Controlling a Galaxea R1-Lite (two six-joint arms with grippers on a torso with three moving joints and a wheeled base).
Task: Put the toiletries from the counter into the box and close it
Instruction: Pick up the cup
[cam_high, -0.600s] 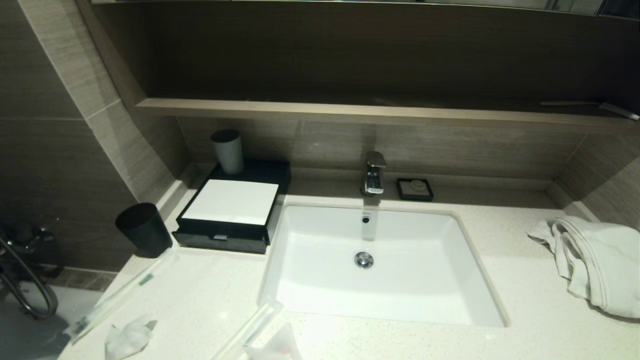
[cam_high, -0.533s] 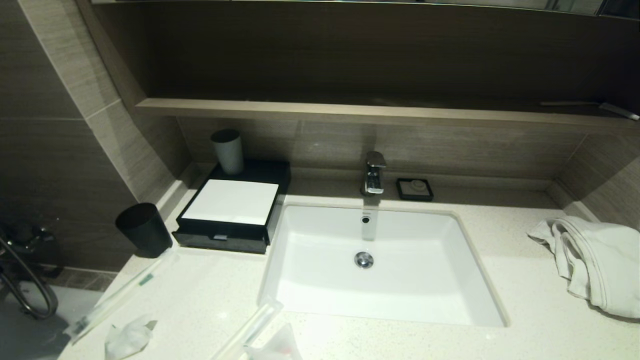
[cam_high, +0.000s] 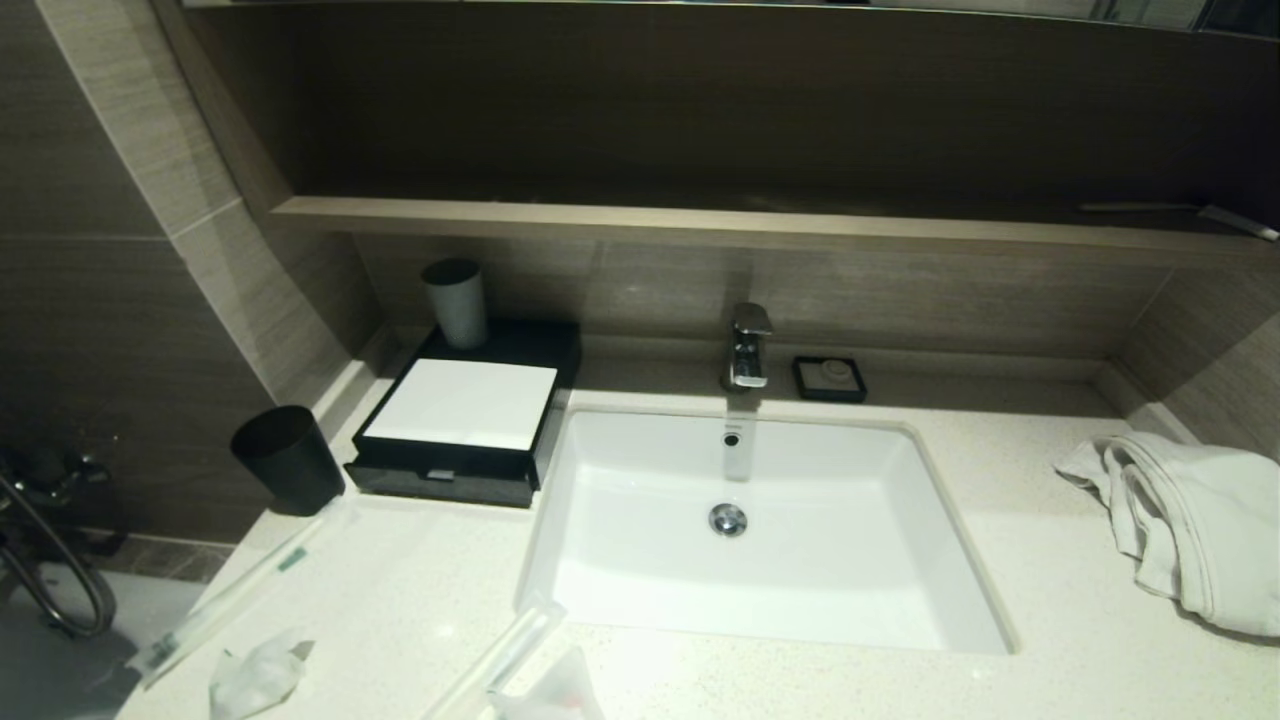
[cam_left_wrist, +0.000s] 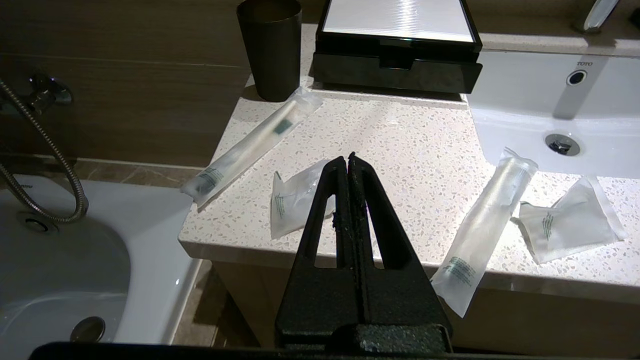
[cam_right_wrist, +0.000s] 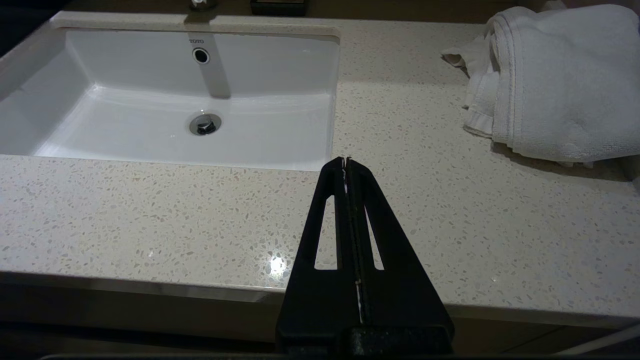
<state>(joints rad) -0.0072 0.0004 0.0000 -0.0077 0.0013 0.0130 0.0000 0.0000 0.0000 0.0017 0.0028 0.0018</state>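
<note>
- The left gripper (cam_left_wrist: 348, 159) hangs in front of the counter (cam_left_wrist: 400, 145) edge, its jaws pressed together and holding nothing.
- The right gripper (cam_right_wrist: 346, 161) waits near the towel (cam_right_wrist: 555, 80), also fully closed and empty.
- Four toiletries lie on the counter: a slim stick with a green mark (cam_left_wrist: 252, 145) near the black cup (cam_left_wrist: 272, 47), a small white packet (cam_left_wrist: 292, 200), a second stick (cam_left_wrist: 482, 230) overhanging the front edge, and another packet (cam_left_wrist: 567, 220).
- The box (cam_left_wrist: 397, 55) stands behind them, drawer slightly open.
- The items look very light, and their plastic wrapping is probably slippery and crinkly; I would pinch each stick across its middle, and each packet at its thicker part.
</note>
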